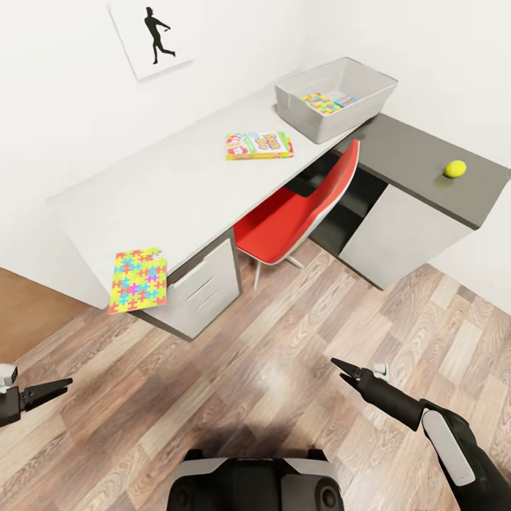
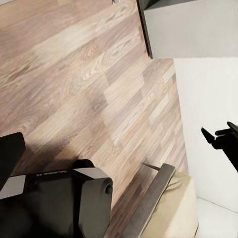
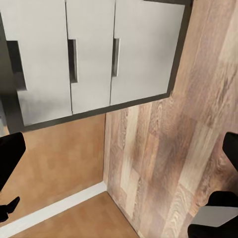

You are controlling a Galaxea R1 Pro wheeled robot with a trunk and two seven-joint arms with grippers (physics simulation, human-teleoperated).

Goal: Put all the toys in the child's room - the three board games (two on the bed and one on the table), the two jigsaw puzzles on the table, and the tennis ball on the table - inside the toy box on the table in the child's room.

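We judge the thin, stiff, light jigsaw (image 1: 138,279) overhanging the counter's (image 1: 170,186) near edge best pinched there; both tools (image 1: 62,385) (image 1: 342,369) look open, empty.

The desk (image 1: 177,177) has a white top that joins a dark grey section, where a yellow-green ball (image 1: 455,169) sits. One jigsaw (image 1: 138,279) shows red, yellow, green, blue and pink pieces. The game box (image 1: 259,145) is green, white and yellow; the bin (image 1: 333,99) pale grey; the chair (image 1: 298,213) red; the floor (image 1: 284,383) brown wood plank.
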